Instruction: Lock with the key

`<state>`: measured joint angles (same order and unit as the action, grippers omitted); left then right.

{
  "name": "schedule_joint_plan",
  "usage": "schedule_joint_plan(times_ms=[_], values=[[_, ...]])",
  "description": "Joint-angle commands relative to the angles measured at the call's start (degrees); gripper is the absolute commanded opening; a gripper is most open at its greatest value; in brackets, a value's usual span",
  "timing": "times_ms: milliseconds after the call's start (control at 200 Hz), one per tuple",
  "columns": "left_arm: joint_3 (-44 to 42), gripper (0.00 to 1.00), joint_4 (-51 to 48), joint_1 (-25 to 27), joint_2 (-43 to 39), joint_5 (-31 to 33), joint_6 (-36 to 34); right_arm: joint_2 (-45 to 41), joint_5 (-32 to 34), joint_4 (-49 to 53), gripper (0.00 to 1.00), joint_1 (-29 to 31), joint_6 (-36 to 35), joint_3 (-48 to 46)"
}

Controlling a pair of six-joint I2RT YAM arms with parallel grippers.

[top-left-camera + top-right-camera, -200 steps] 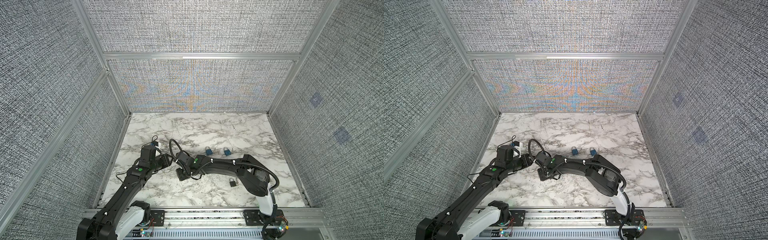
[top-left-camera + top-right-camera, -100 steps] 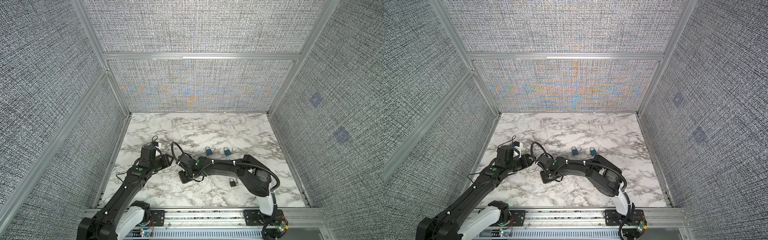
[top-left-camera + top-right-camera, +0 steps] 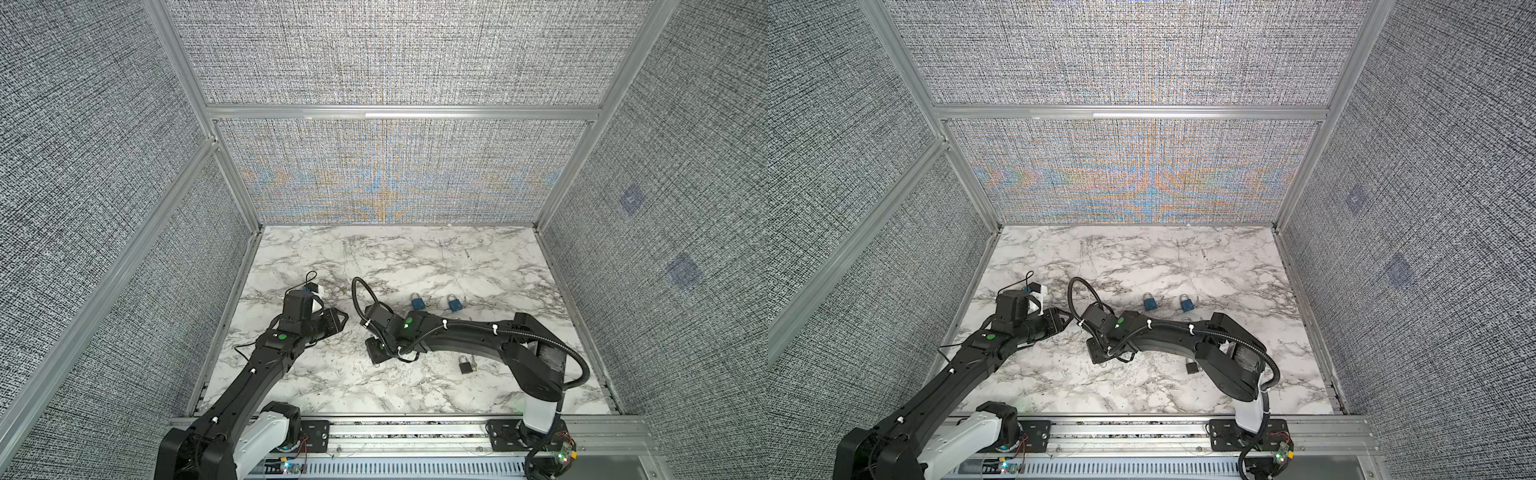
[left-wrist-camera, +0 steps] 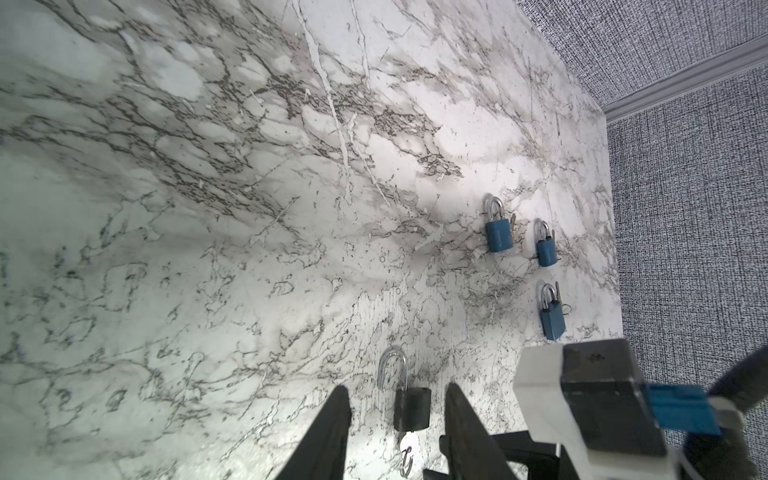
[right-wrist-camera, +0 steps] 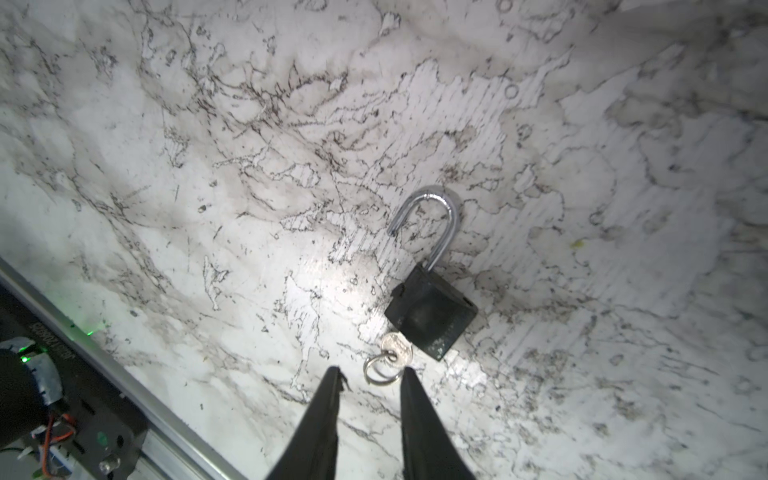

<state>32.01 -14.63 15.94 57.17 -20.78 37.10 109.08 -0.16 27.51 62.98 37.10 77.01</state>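
A black padlock (image 5: 430, 316) lies flat on the marble table (image 5: 166, 208) with its silver shackle swung open. Its key (image 5: 397, 347) sits in the keyhole, a split ring hanging from it. My right gripper (image 5: 372, 370) is open, its tips just short of the ring, nothing between them. In both top views that gripper (image 3: 374, 359) (image 3: 1096, 357) covers most of this lock. The left wrist view shows the same padlock (image 4: 411, 409) on the table beyond my open, empty left gripper (image 4: 397, 388). In a top view the left gripper (image 3: 338, 322) hovers just left of the right one.
A second black padlock (image 3: 466, 365) with its shackle down lies beside the right forearm. Two blue padlocks (image 3: 417, 301) (image 3: 455, 303) lie behind the right arm; the left wrist view shows a third blue padlock (image 4: 552, 320). Fabric walls close three sides; a metal rail (image 3: 415, 432) runs along the front.
My right gripper has opened and drifted slightly to the right and toward the front rail. The left arm has stayed where it was.
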Motion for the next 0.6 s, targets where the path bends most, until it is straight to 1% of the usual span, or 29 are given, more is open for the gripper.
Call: schedule_joint_plan(times_ms=[0,70,155,340,595], values=[[0.07,0.41,1.31,-0.12,0.04,-0.83,-0.14,1.70,2.54,2.77,0.46,-0.24,0.71,1.36],[-0.10,0.40,1.28,-0.14,-0.02,-0.81,-0.36,2.56,3.57,3.10,0.51,-0.31,1.71,1.90],[-0.32,0.40,1.69,-0.12,-0.19,-0.62,-0.54,3.99,4.82,3.81,0.53,-0.54,2.68,2.55],[-0.46,0.40,2.76,-0.12,0.22,-1.63,-0.76,6.14,7.36,5.19,0.53,-0.49,4.53,3.54],[-0.67,0.40,3.03,-0.16,-0.07,-2.01,-0.80,9.20,8.41,8.35,0.52,-0.41,3.77,5.72]])
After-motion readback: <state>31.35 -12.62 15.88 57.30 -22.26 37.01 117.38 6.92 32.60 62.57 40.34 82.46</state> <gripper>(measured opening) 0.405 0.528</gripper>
